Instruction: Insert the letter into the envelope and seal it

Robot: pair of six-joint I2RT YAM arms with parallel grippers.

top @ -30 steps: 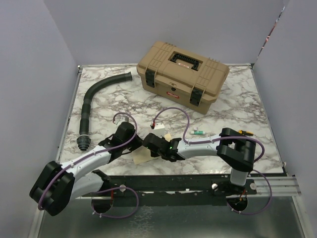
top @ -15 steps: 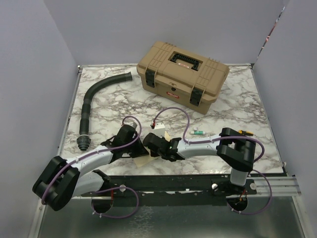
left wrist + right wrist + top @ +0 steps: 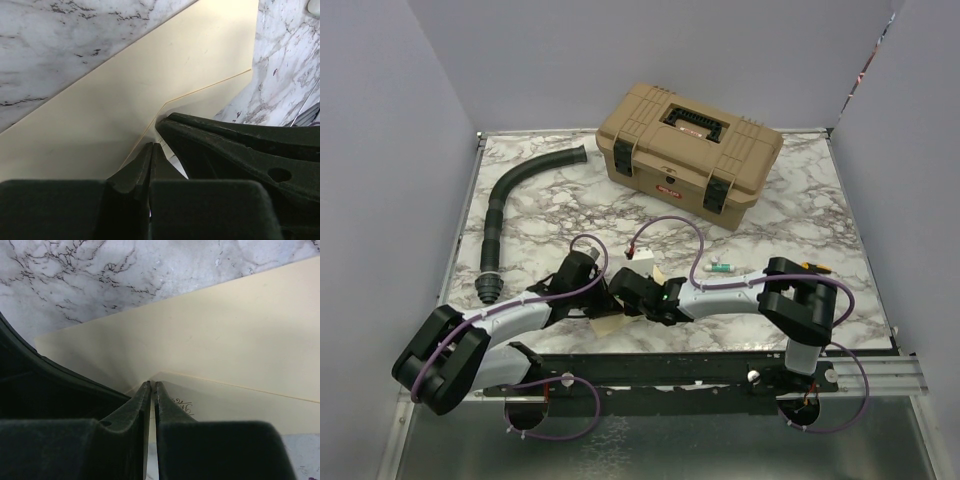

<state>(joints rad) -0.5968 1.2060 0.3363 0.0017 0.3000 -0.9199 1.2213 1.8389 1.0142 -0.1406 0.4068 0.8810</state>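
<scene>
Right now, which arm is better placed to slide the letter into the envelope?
Right, probably. The right fingers seem to pinch the printed letter at its corner, right at the envelope. The left fingers are shut at the envelope's flap edge, likely just steadying it.

Marble table (image 3: 800,210) bears toolbox (image 3: 690,150), black hose (image 3: 505,205), small tube (image 3: 720,267) and envelope (image 3: 610,322).

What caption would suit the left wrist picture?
Shut left pincer at a fold line of the pale envelope lying on a marble table.
</scene>
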